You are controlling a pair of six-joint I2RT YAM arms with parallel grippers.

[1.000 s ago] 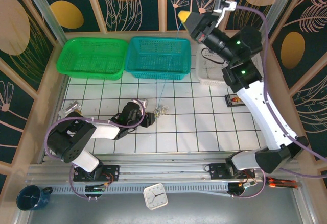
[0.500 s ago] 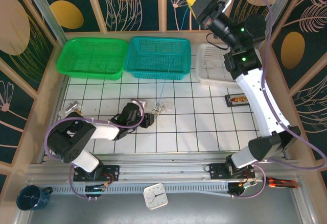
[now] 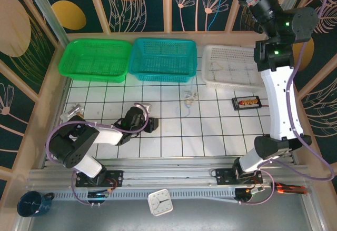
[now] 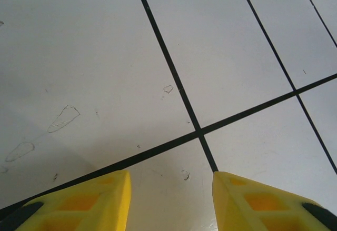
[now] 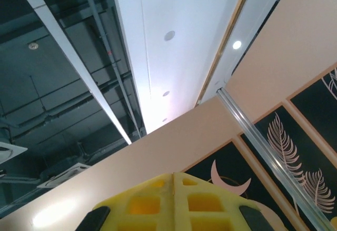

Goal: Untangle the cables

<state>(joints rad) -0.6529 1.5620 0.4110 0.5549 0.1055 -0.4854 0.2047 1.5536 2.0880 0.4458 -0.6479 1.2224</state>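
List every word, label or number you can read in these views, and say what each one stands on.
No text is legible.
Clock at the near edge: any numerals on its dial are too small to read.
Small black box on the tiles: any marking is too blurred to read.

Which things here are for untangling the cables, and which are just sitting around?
For the job: small tangle of thin pale cables; left gripper, open; right gripper, shut.

Just lying about: green plastic basket; teal plastic basket; white plastic basket; small black box with red-black lead; white square clock; dark blue mug.
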